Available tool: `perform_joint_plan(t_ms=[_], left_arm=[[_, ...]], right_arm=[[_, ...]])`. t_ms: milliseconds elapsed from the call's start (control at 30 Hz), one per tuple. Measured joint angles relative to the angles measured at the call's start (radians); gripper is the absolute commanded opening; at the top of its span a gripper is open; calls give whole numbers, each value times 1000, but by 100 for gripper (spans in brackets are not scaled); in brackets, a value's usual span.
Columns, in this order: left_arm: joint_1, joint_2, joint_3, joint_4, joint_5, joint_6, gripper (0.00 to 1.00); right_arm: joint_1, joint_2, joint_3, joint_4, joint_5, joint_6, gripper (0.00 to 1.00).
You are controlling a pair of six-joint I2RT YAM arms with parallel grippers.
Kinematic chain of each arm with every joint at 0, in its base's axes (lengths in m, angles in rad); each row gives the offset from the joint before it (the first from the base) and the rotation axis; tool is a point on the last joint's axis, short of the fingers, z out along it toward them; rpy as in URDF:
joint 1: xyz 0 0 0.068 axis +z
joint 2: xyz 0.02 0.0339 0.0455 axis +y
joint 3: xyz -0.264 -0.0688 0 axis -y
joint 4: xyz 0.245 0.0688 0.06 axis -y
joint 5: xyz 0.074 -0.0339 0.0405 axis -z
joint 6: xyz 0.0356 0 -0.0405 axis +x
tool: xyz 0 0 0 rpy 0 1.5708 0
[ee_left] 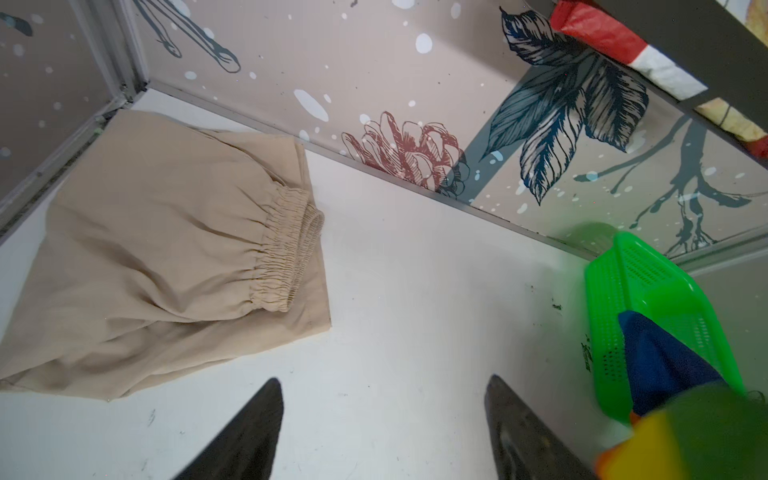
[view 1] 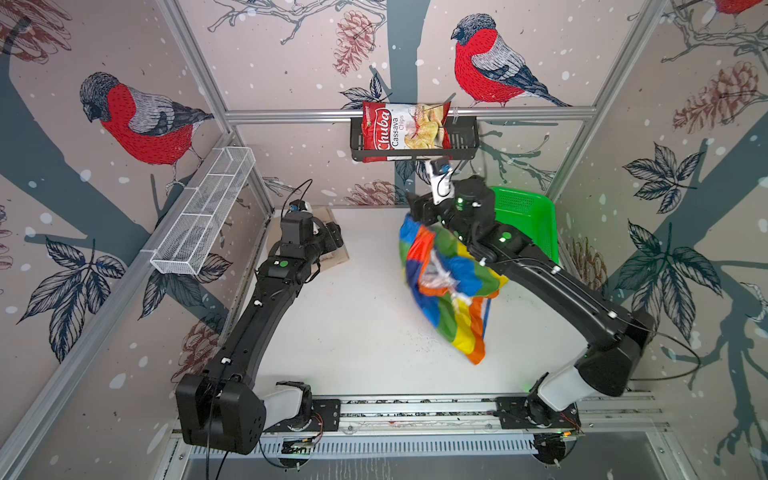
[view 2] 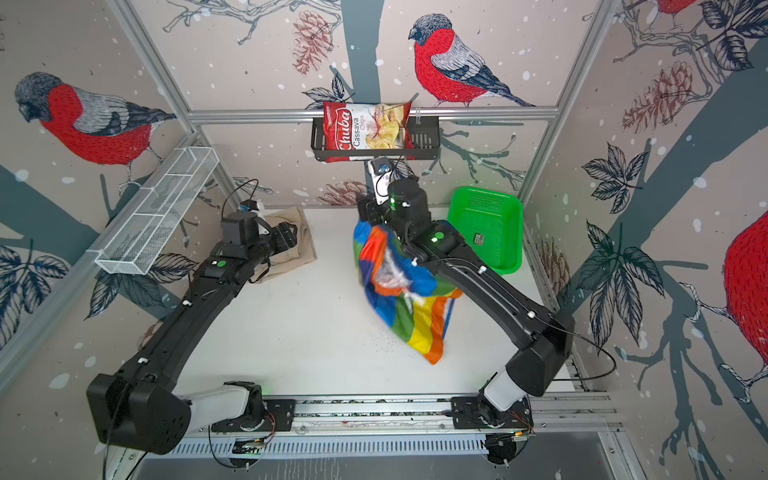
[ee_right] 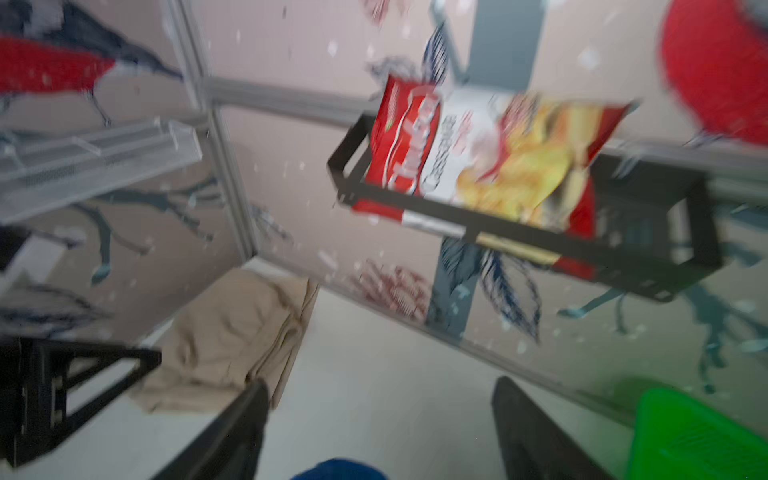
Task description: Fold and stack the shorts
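Shiny, crumpled rainbow colour-blocked shorts [view 1: 449, 286] hang right of centre by the right gripper [ee_right: 381, 381], jaws apart, while soft beige gathered-waist shorts [ee_left: 158, 257] lie flat at the white table [view 1: 353, 324]'s upper left near the left gripper [ee_left: 383, 379], jaws apart.

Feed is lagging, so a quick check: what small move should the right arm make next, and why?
Probably finish letting go of the rainbow shorts, then grip an edge to spread them flat. Its jaws stand open with blue fabric still between them, the shorts are bunched beneath that arm, and the beige shorts lie folded in the far left corner.
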Motion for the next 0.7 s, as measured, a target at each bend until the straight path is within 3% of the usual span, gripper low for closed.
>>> perform_joint_plan(t_ms=[133,300,400,500,600,700], left_arm=[[45,0,0,0,3,-1,78],[27,10,-4,16,65,1,81],[-117,35,17,6,48,19,84],[-305,44,2,13,69,34,84],[-442,74,-58,30,89,33,85],[-579,137,-82,23,98,33,84]], right_arm=[[0,-17,-77,-40,-67,51,93],[-70,-230,-306,-5,-33,121,100],[-211,-382,-476,11,-7,220,99],[-418,-496,-632,-5,-12,338,99],[-620,-562,-755,-40,-72,434,100],[-721,-590,-817,-72,-141,480,99]])
